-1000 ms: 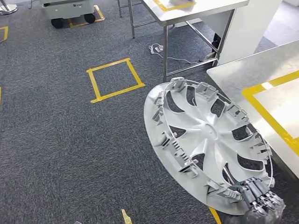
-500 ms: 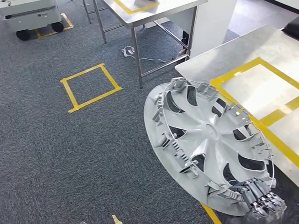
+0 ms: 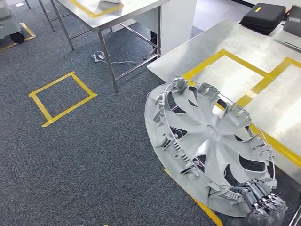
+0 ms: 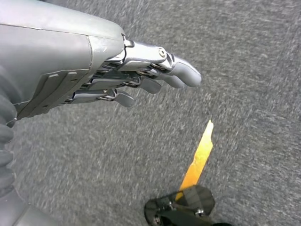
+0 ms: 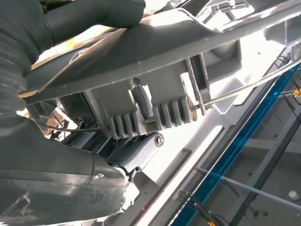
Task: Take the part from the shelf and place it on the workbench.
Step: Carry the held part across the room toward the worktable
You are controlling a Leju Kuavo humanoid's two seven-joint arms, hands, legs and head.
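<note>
carpet [image 4: 248, 70] under empty left robot hand [image 4: 117, 80]; right robot hand [image 3: 261, 200] grips wheel cover [image 3: 209, 146].

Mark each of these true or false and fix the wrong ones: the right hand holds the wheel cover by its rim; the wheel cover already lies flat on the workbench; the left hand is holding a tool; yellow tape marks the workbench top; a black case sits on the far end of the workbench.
1. The right hand holds the wheel cover by its rim. True.
2. The wheel cover already lies flat on the workbench. False: it is tilted in the air, held in front of the bench's near edge.
3. The left hand is holding a tool. False: it holds nothing, its fingers stretched out over the carpet.
4. Yellow tape marks the workbench top. True.
5. A black case sits on the far end of the workbench. True.
</note>
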